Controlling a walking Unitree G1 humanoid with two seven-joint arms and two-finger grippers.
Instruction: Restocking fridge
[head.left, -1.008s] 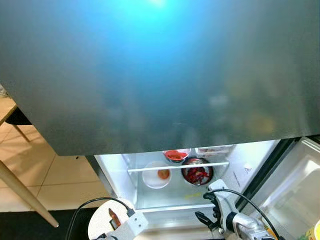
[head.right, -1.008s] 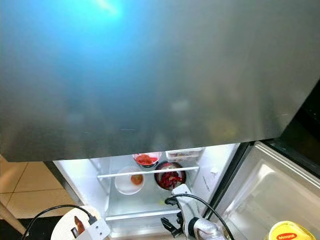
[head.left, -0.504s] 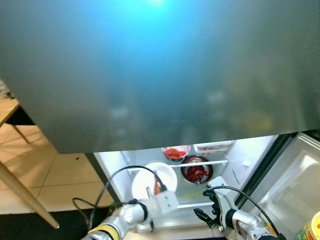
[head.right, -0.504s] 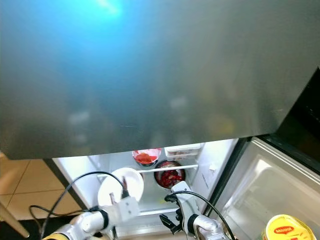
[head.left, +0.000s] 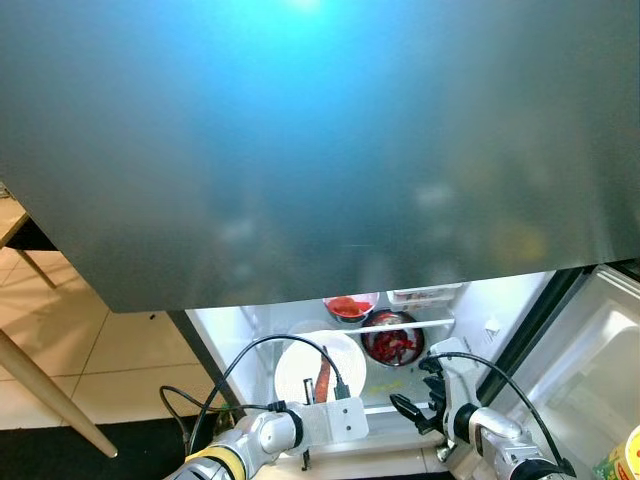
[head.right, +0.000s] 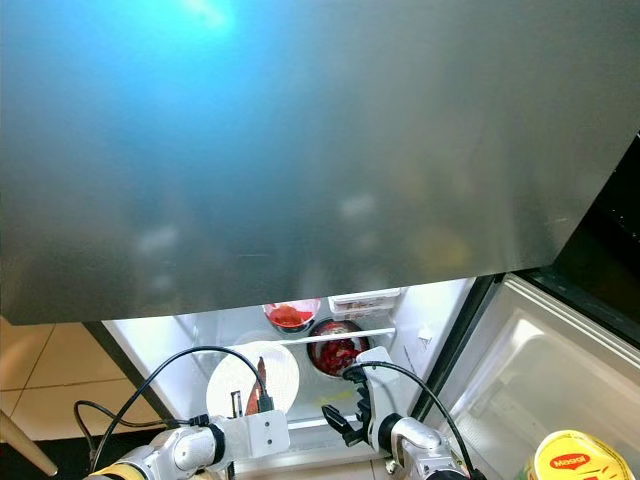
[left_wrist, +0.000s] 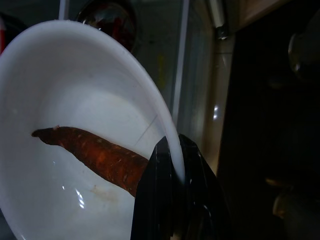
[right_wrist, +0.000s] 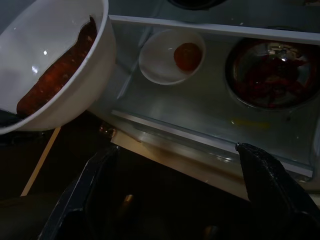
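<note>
My left gripper (left_wrist: 175, 150) is shut on the rim of a white bowl (head.left: 318, 365), which it holds tilted in front of the open fridge's lower shelf. A long orange-red carrot (left_wrist: 95, 155) lies inside the bowl. My right gripper (head.left: 408, 408) hangs open just right of the bowl, in front of the shelf's front edge (right_wrist: 210, 142), with nothing between its fingers (right_wrist: 270, 185). On that shelf stand a small white bowl (right_wrist: 160, 65) with an orange piece in it and a metal bowl of red food (head.left: 395, 342).
The grey upper fridge door (head.left: 320, 150) looms close overhead. Further back in the fridge are a bowl of red food (head.left: 350, 308) and a clear container (head.left: 428, 295). The open fridge door (head.left: 600, 350) stands to the right, with a yellow-lidded jar (head.right: 570, 462). A wooden table leg (head.left: 50, 385) crosses the tiled floor at left.
My left arm has lifted the bowl with the carrot up and forward to the fridge shelf, where it now covers the small white bowl. The right gripper has barely moved.
</note>
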